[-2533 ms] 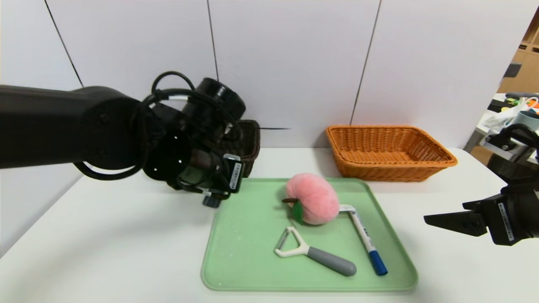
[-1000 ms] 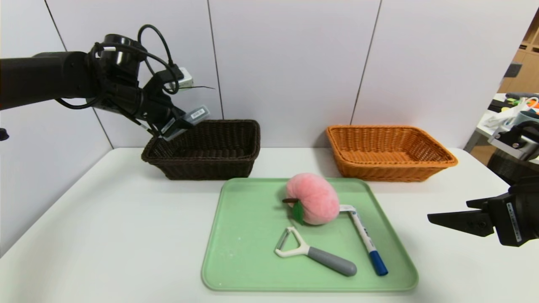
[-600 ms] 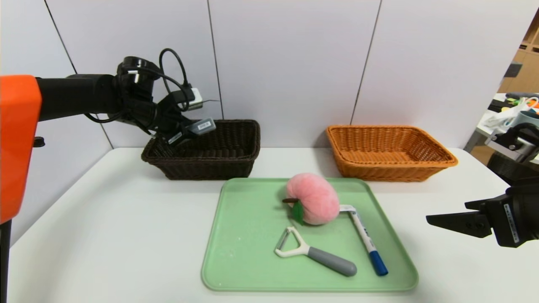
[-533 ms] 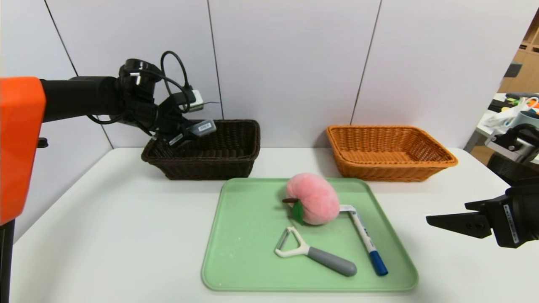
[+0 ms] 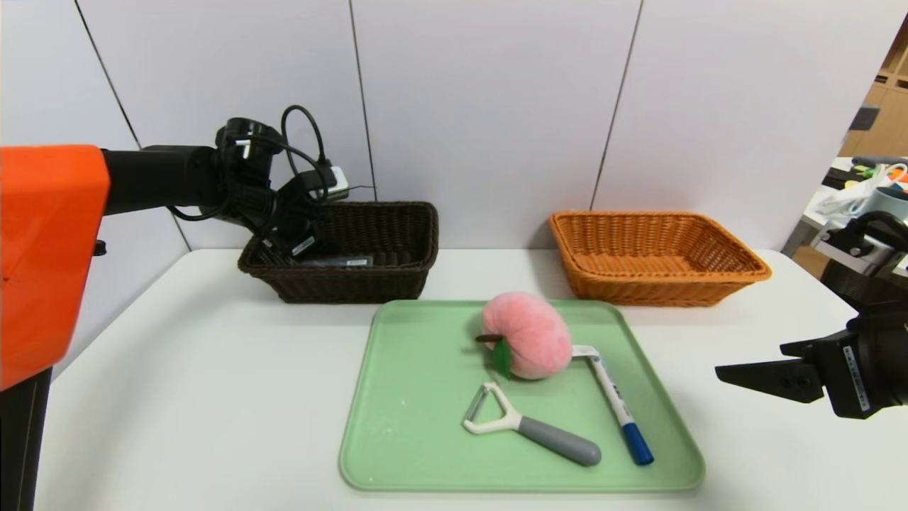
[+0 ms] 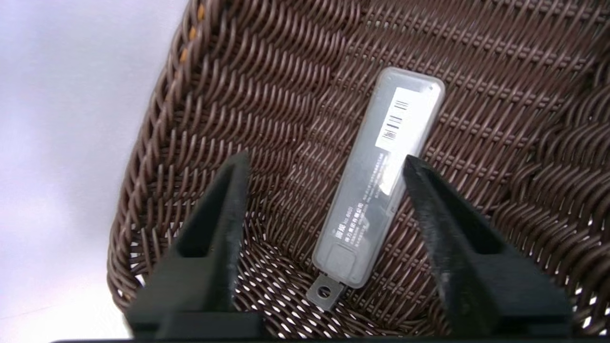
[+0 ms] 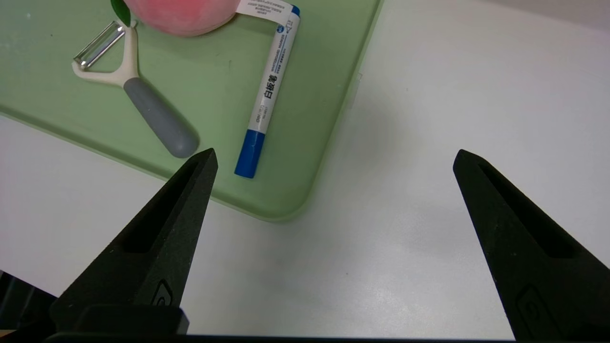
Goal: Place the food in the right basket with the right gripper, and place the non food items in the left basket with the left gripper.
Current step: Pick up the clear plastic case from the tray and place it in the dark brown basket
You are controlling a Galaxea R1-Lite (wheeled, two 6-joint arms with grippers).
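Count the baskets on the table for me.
2. The dark brown basket stands behind the tray, toward the robot's left, with the left gripper in it; the orange basket stands behind the tray's right side. I see no others.

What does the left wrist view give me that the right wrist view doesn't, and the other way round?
Only left wrist: the grey case lying in the dark basket, the left gripper open over it.
Only right wrist: peeler, marker and part of the peach on the green tray, the right gripper open beside it.
Both: an open gripper, holding nothing.
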